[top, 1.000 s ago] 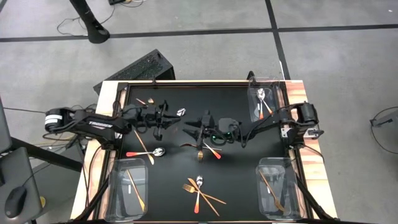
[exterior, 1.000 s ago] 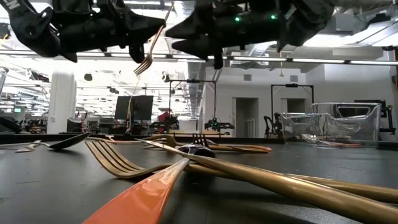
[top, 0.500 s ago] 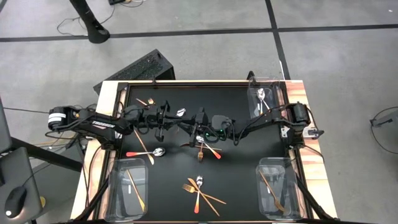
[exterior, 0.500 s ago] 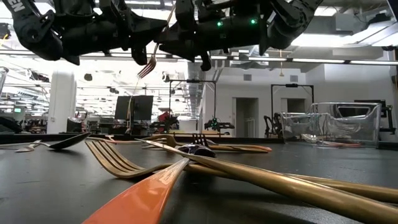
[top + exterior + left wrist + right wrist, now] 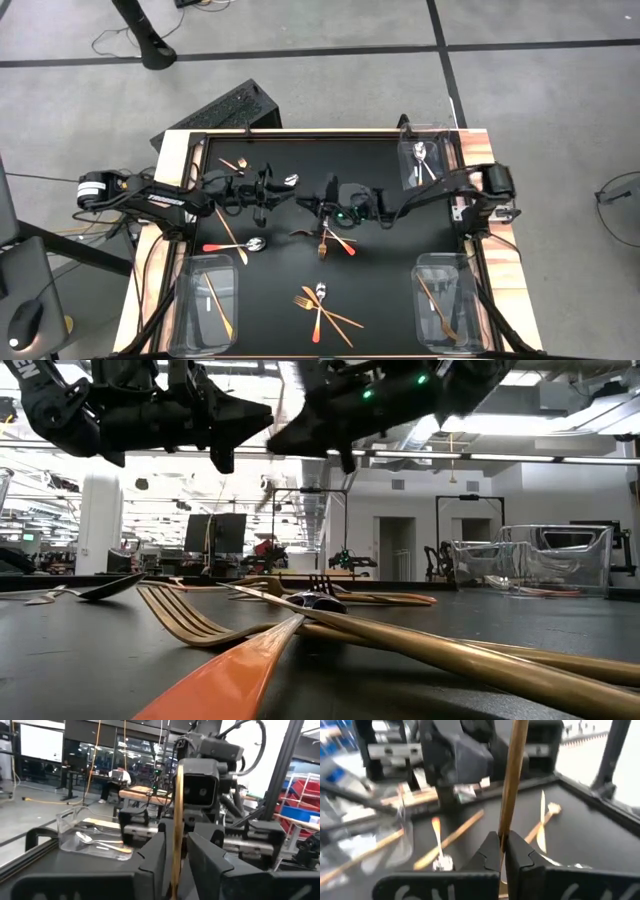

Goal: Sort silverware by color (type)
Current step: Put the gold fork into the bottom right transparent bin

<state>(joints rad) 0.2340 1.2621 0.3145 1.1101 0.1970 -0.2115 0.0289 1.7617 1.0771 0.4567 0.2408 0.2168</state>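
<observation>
Gold fork (image 5: 514,775) held mid-air over bench (image 5: 380,160) centre, now pinched by right jaws, just snapped together. Left jaws just eased apart, standing off the handle. Handover looks done; next probably carry to clear bin (image 5: 419,268) holding gold pieces.

Gold fork (image 5: 512,780) upright in right claw (image 5: 503,851)

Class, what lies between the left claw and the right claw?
A gold utensil, gripped by the right claw, reaching into the left claw; both wrist views show it.
</observation>
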